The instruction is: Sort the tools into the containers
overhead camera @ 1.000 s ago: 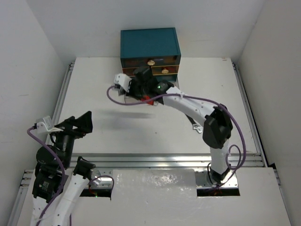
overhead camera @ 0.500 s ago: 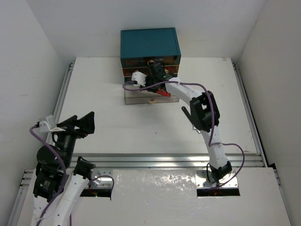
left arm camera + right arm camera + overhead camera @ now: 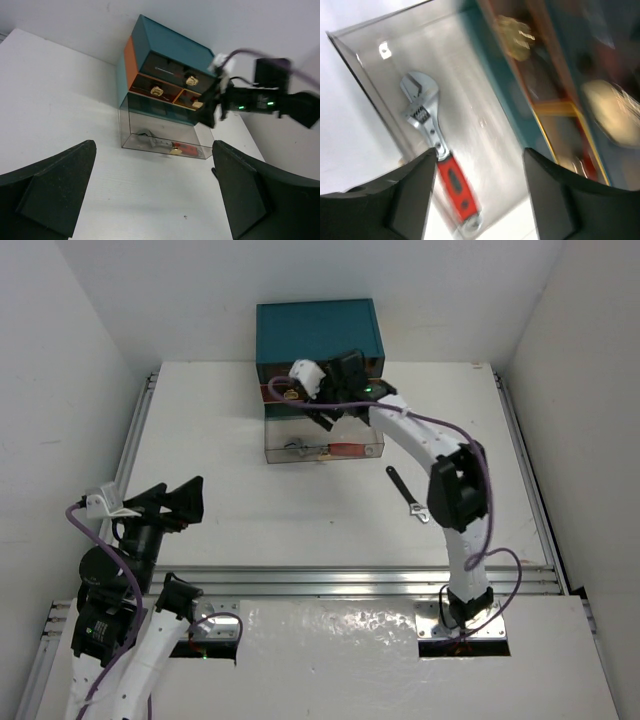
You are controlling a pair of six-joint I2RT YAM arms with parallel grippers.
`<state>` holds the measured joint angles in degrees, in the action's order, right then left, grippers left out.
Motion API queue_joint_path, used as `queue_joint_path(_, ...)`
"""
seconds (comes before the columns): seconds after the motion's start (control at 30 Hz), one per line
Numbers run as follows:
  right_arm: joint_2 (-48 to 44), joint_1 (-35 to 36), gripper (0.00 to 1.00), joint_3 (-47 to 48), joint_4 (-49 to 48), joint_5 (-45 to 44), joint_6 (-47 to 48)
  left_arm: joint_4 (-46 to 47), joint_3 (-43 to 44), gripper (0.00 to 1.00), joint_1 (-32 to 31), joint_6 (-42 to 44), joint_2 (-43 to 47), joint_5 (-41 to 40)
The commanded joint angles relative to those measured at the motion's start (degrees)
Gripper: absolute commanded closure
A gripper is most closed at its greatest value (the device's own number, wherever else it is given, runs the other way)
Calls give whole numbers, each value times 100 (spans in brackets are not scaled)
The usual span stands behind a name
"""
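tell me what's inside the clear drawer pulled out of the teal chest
One red-handled adjustable wrench lies flat in the clear drawer; nothing else shows there. The drawer's back end, under the teal chest, is hidden.

Bright overhead light, soft shadows; right wrist view motion-blurred, glare on clear drawer [image 3: 470,90]

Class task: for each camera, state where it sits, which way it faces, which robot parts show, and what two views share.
Top external: above, behind the robot, looking down at the table; both arms.
Left wrist: low, near-left, facing the teal chest; left fingers, right arm.
Right wrist: above the open drawer, looking in; right fingers.
Shared: both wrist views show the red-handled wrench.
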<state>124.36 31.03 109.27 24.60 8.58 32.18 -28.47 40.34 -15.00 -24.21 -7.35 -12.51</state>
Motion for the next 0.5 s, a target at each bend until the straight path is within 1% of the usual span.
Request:
queue_joint_path(0.0,-1350,-474,27,-317,201,-418,-2182,237,-8,0,68,92,-47,74)
queue_joint_path(0.03,-1535,-675,22,-763,690,-479,-2529,237,-8,0,59,92,-29,74)
queue_joint_path(0.1,-1931,-799,21,-1213,1229,-654,-2935,245,-26,0,59,92,-3,91)
queue_joint_path(0.13,-2054,-887,21,-1859,1344,-821,-3024,254,-26,0,59,100,-3,100)
queue_joint_path(0.17,-2334,-940,21,-2223,1302,-901,-3164,263,-26,0,68,100,-3,126)
queue_joint_path(0.2,-2476,-993,21,-2922,1241,-945,-3218,263,-26,0,68,100,-11,135)
queue_joint_path(0.3,-2846,-1326,21,-3874,1012,-893,-3517,254,-17,0,59,118,-29,179)
queue_joint_path(0.4,-2864,-1450,22,-4290,1161,-893,-3421,245,-17,0,68,118,-3,179)
queue_joint_path(0.47,-2829,-1564,22,-4458,1161,-674,-3298,254,-26,0,68,127,41,188)
